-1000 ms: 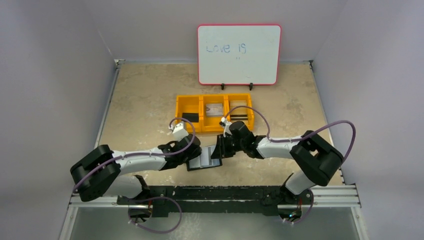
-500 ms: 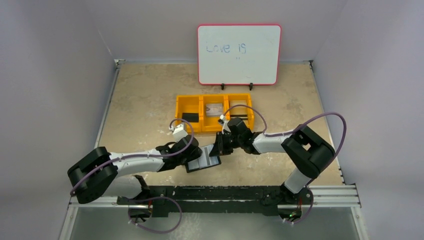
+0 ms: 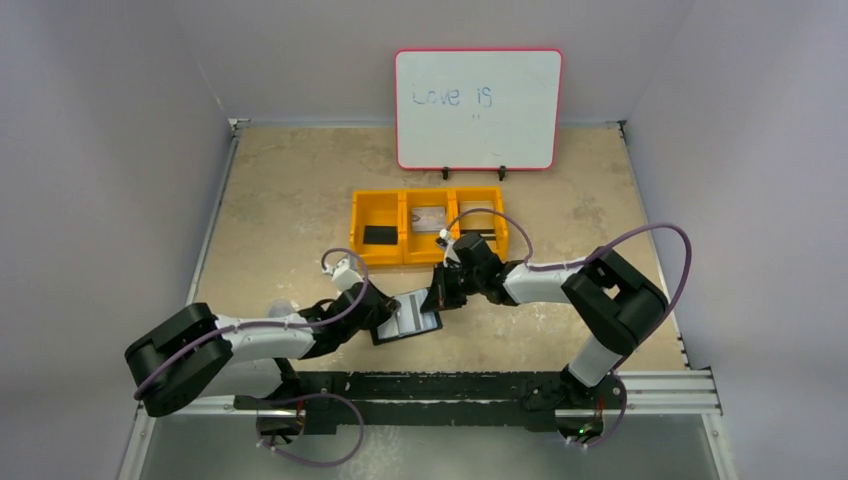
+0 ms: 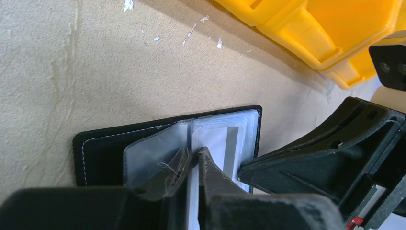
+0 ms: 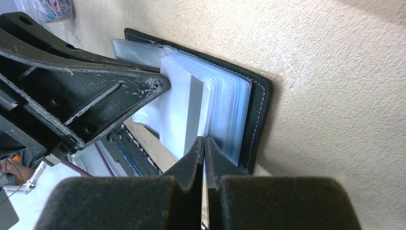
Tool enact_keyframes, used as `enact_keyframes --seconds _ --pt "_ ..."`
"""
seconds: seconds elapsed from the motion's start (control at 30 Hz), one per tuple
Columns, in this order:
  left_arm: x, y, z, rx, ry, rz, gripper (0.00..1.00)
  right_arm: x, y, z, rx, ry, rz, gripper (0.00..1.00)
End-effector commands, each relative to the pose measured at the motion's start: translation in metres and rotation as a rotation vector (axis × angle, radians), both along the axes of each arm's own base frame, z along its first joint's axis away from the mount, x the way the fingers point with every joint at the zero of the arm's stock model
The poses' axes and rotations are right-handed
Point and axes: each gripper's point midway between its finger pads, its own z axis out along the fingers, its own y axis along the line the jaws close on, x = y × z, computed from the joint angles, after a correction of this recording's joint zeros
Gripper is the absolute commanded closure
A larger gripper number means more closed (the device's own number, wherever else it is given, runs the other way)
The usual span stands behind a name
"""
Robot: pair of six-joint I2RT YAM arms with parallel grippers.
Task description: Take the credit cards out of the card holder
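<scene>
The black card holder (image 3: 382, 337) lies open on the table in front of the yellow tray, its clear pockets fanned out. In the left wrist view, my left gripper (image 4: 195, 152) is shut on a clear pocket leaf of the holder (image 4: 100, 153). A whitish credit card (image 4: 218, 139) with a grey stripe shows beside it. In the right wrist view, my right gripper (image 5: 204, 139) is shut at the near edge of that card (image 5: 179, 105), beside the stacked pockets of the holder (image 5: 258, 110). Both grippers (image 3: 385, 310) (image 3: 437, 295) meet over the holder.
The yellow three-compartment tray (image 3: 403, 232) stands just behind the holder. It holds a flat black rectangle (image 3: 380, 234) on the left and pale cards (image 3: 430, 217) (image 3: 478, 222) in the other two. A whiteboard (image 3: 478, 108) stands at the back.
The left arm has swung lower and further left while its gripper stays at the holder. The right gripper shifted slightly left, then held still. The holder has barely moved.
</scene>
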Motion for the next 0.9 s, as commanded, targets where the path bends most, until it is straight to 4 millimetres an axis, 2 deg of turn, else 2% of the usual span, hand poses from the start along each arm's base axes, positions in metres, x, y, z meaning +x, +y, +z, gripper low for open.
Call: enact_keyframes --seconds 0.0,0.13,0.47,0.87 --pt "-0.001 -0.024 0.019 -0.180 -0.032 -0.035 1.00 0.001 -0.012 -0.025 -0.090 -0.006 -0.016 1.00" --pt "-0.001 -0.022 0.019 -0.177 -0.045 -0.038 1.00 -0.001 -0.012 -0.026 -0.085 0.006 -0.014 1.00" --pt "-0.004 0.012 0.017 -0.078 -0.077 0.021 1.00 0.002 -0.014 -0.027 -0.103 0.002 -0.037 1.00" --pt "-0.009 0.018 0.013 -0.036 -0.064 0.001 1.00 0.006 -0.012 -0.028 -0.110 -0.007 -0.028 1.00"
